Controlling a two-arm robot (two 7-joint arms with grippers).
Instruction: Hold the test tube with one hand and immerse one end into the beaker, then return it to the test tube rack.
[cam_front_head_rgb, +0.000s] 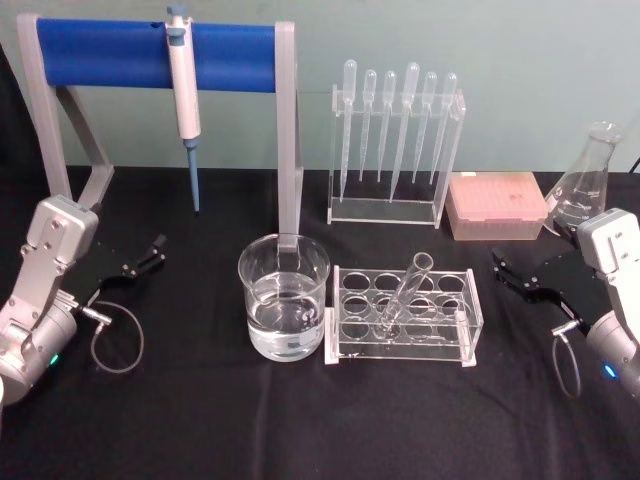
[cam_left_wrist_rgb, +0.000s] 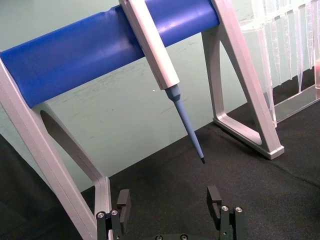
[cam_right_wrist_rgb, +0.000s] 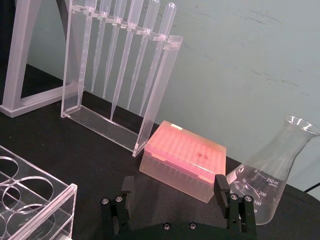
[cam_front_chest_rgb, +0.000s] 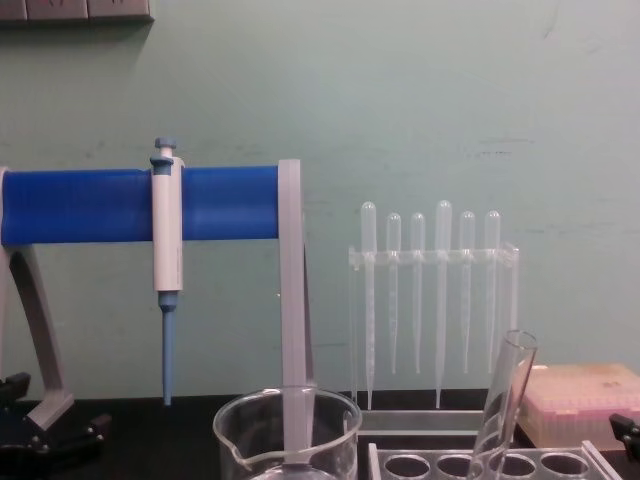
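The test tube (cam_front_head_rgb: 405, 293) leans in the clear tube rack (cam_front_head_rgb: 472, 340) at the table's middle, its open rim up and tilted to the right; in the chest view the test tube (cam_front_chest_rgb: 505, 400) rises above the rack. Just left of the rack stands the beaker (cam_front_head_rgb: 284, 300), holding some clear liquid, and its spouted rim shows low in the chest view (cam_front_chest_rgb: 287, 432). My left gripper (cam_front_head_rgb: 148, 255) rests open at the far left, well away from the beaker, with nothing between its fingers (cam_left_wrist_rgb: 123, 201). My right gripper (cam_front_head_rgb: 510, 272) is open and empty right of the rack, its fingers (cam_right_wrist_rgb: 221, 186) apart.
A blue-barred stand (cam_front_head_rgb: 100, 55) with a hanging white-and-blue pipettor (cam_front_head_rgb: 183, 90) is at the back left. A pipette rack (cam_front_head_rgb: 440, 205), a pink tip box (cam_front_head_rgb: 497, 205) and a conical flask (cam_front_head_rgb: 588, 185) line the back right. Open black tabletop lies in front.
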